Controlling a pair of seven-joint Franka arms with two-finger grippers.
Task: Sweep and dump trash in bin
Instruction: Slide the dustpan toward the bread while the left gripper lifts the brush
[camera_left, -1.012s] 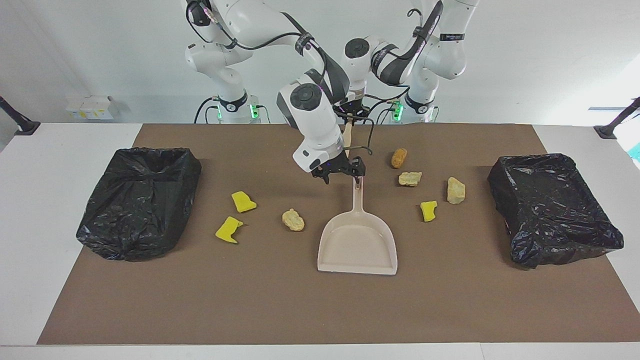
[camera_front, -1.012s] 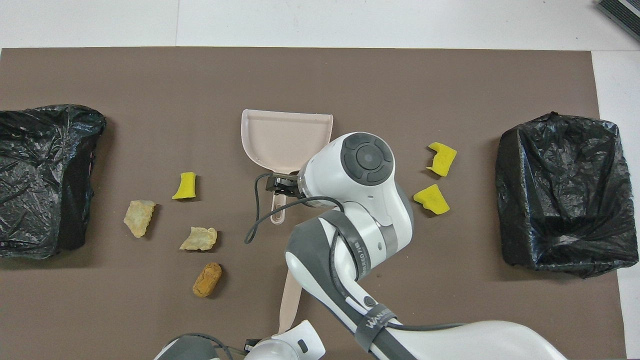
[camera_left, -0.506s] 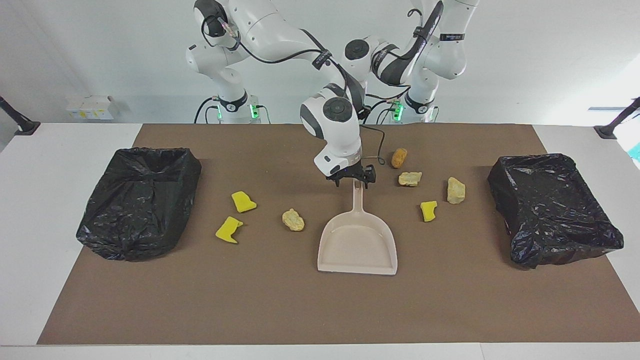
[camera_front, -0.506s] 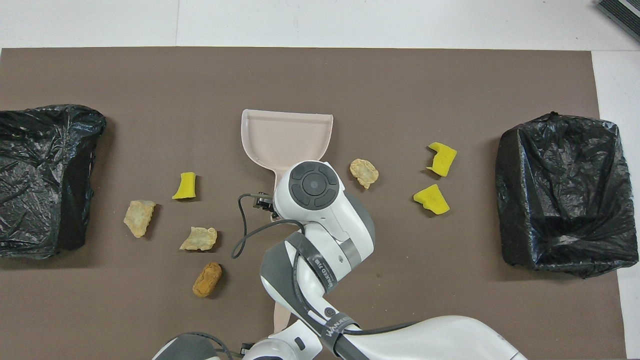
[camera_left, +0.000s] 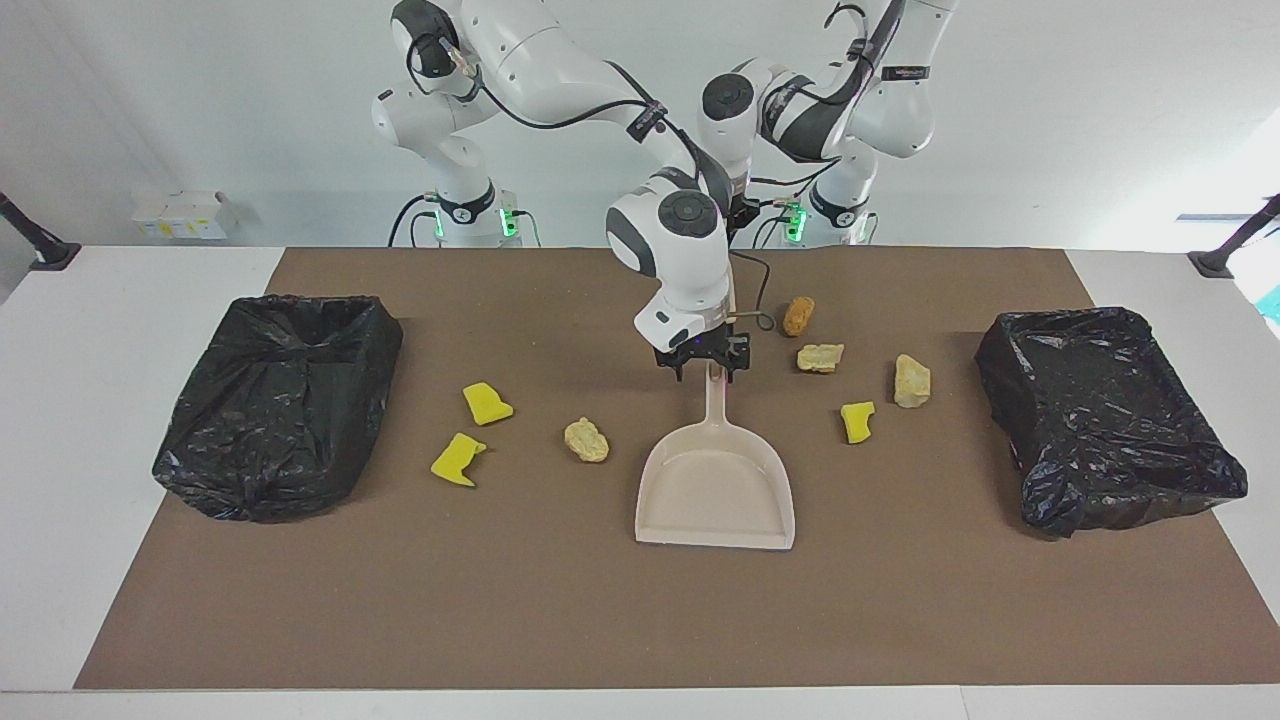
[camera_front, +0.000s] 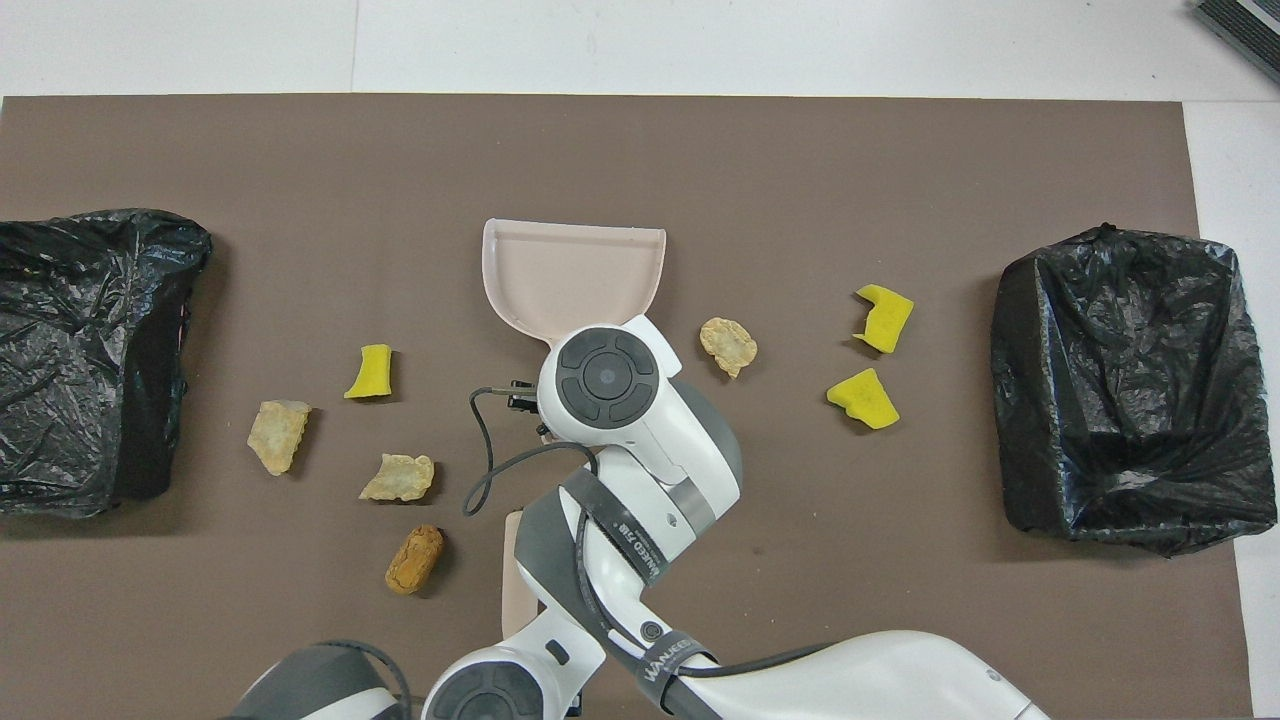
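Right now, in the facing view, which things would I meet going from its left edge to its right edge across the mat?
Bin → two yellow scraps → tan lump → dustpan → orange-brown lump → pale lump → yellow scrap → tan lump → second bin.

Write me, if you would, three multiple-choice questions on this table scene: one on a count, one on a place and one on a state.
1. The yellow foam chunks on the brown mat number: A) two; B) three; C) five.
2. The right pincer is: A) at the handle of the beige plastic dustpan; B) over a yellow chunk; C) down on bare mat.
3. The dustpan's tray: A) holds a scrap; B) is overturned; C) is empty.
Answers: 1 B, two lie toward the right arm's end, one toward the left arm's; 2 A, it stands at the handle's end; 3 C, its beige floor is bare.
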